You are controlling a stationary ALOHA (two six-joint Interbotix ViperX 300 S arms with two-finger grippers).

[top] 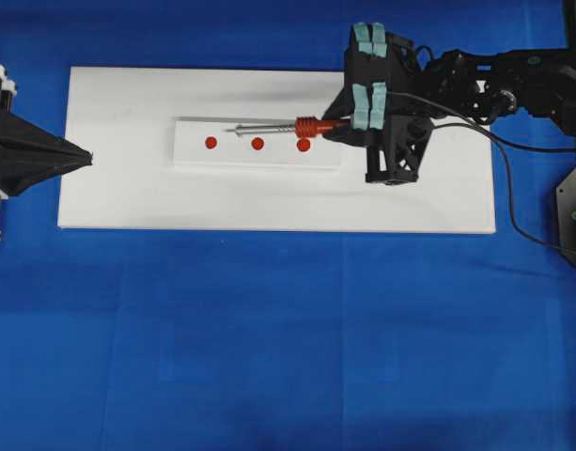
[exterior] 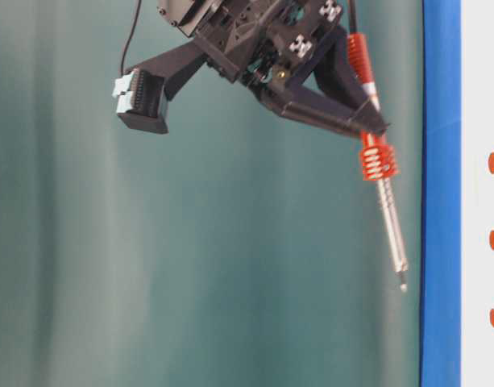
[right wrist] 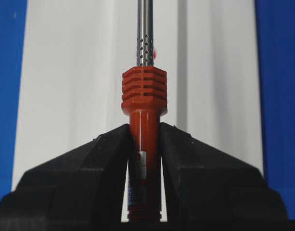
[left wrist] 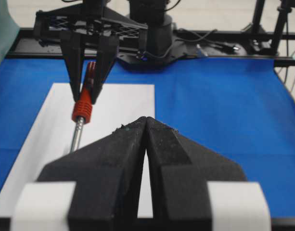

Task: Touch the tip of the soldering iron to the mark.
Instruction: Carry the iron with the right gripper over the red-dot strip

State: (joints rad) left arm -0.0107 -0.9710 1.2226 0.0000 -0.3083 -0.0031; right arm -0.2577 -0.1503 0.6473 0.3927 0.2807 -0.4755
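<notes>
The soldering iron (top: 302, 125) hangs above the white strip (top: 257, 160) with its three red dots (top: 257, 144), tip (exterior: 403, 285) clear of the surface. The right gripper (right wrist: 145, 144) pinches its orange handle tight. The left gripper (left wrist: 145, 125), well apart, has fingers pressed together on nothing.

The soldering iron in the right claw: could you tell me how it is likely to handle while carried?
The soldering iron looks rigid: its shaft stays straight past the right claw. Its round handle would probably roll if set down. The trailing black cord seems floppy and might tug a little on it.
</notes>
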